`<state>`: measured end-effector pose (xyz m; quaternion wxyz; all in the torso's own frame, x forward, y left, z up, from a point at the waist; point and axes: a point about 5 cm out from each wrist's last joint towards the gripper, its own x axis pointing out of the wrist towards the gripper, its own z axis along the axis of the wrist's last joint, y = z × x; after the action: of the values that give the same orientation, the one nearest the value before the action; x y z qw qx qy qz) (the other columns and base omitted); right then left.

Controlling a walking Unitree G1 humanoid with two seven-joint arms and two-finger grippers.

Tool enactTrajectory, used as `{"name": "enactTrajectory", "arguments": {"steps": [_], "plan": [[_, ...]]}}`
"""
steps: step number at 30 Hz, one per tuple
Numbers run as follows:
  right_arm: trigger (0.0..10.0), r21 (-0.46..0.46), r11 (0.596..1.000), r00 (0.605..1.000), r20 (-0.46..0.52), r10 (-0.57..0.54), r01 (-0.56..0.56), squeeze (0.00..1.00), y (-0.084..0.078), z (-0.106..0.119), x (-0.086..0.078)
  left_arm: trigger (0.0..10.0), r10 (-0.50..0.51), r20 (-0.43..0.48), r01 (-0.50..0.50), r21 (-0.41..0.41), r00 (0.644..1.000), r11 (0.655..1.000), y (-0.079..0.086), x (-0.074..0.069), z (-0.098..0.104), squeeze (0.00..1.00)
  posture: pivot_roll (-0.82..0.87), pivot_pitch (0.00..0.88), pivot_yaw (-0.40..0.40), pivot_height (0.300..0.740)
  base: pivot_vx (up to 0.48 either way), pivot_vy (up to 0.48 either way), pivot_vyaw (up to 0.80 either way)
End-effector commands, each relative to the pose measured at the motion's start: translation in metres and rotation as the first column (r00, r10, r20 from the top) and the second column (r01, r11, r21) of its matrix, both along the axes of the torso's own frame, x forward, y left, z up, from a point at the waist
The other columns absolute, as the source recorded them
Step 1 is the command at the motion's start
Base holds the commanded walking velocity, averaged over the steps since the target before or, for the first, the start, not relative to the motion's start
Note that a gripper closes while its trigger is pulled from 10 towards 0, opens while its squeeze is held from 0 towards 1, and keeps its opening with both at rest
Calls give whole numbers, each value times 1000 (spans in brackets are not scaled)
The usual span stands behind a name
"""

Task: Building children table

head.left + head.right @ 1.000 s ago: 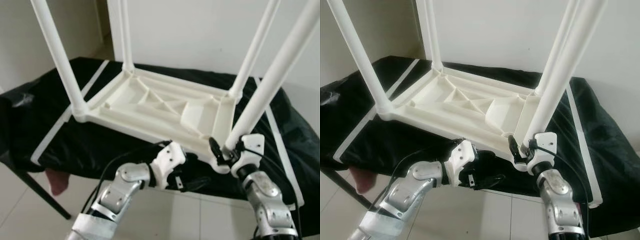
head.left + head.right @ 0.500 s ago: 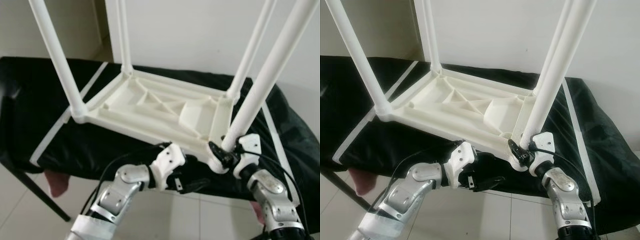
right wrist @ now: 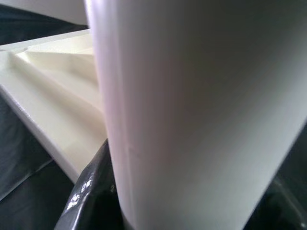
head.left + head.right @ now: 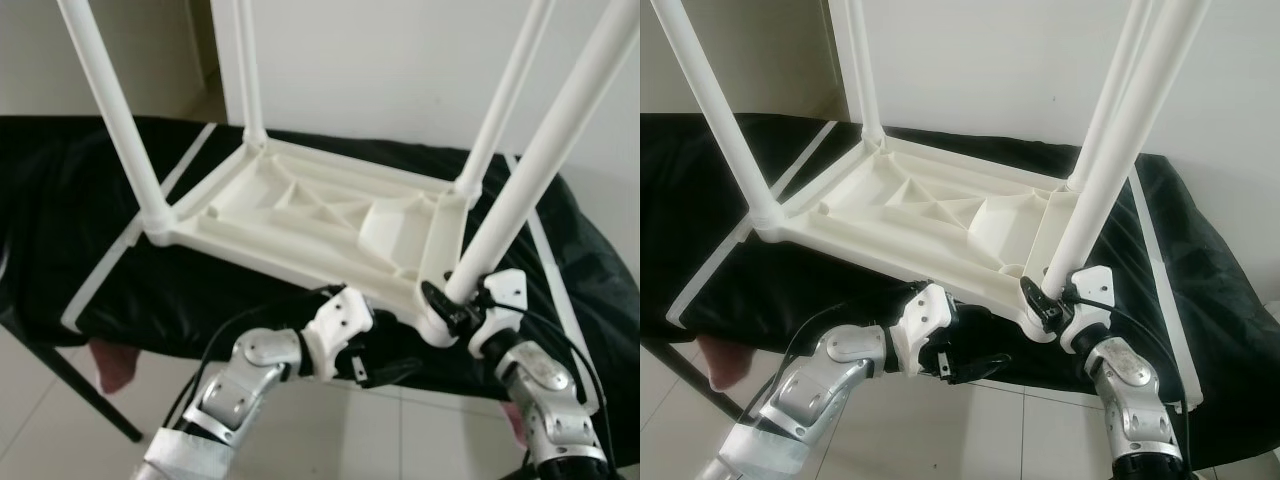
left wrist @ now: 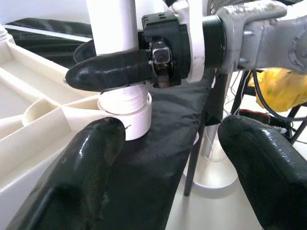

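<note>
Right gripper (image 4: 447,308) clamps the near table leg (image 4: 530,180) at its socket; left gripper (image 5: 168,158) open, idle. Sideways pull risks unseating the leg.

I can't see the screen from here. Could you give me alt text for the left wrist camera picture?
The right gripper is closed around a white table leg just above the corner socket of the upside-down white tabletop, which lies on a black cloth. The left gripper's own black fingers stand open in the foreground, holding nothing.
</note>
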<state>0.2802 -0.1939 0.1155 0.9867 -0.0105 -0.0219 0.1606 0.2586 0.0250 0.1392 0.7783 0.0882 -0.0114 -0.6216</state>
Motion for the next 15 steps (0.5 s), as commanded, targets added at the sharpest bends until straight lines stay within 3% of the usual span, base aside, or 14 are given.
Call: {"name": "enactTrajectory", "arguments": {"steps": [1, 9, 10, 11, 13, 15], "plan": [[10000, 9, 997, 995, -65, -78, 78, 0, 3, -14, -1, 10000, -26, 6, 26, 6, 1000, 1000, -3, 0, 1, 0, 13, 0, -19, 740, 0, 0, 0], [10000, 34, 961, 960, -53, -274, 276, 0, 11, -9, -1, 10000, -19, 6, 19, -3, 1000, 1000, -4, 1, 2, 0, 13, 0, -29, 740, 0, 0, 0], [10000, 57, 914, 916, -52, -398, 401, 0, 11, -8, -3, 10000, -14, 4, 14, -8, 1000, 1000, -4, 1, 2, 0, 13, 0, -36, 740, 0, 0, 0], [10000, 57, 914, 916, -52, -398, 401, 0, 11, -8, -3, 10000, -14, 4, 14, -8, 1000, 1000, -4, 1, 2, 0, 13, 0, -36, 740, 0, 0, 0], [10000, 61, 828, 829, -82, -553, 558, 0, 10, -12, -6, 10000, -12, 3, 12, -20, 1000, 1000, -5, 1, 4, 0, 12, 0, -41, 740, 0, 0, 0], [10000, 73, 806, 808, -91, -582, 588, 0, 10, -12, -7, 10000, -10, 3, 10, -23, 1000, 1000, -5, 2, 5, 0, 16, 0, -42, 740, 0, 0, 0]]}}
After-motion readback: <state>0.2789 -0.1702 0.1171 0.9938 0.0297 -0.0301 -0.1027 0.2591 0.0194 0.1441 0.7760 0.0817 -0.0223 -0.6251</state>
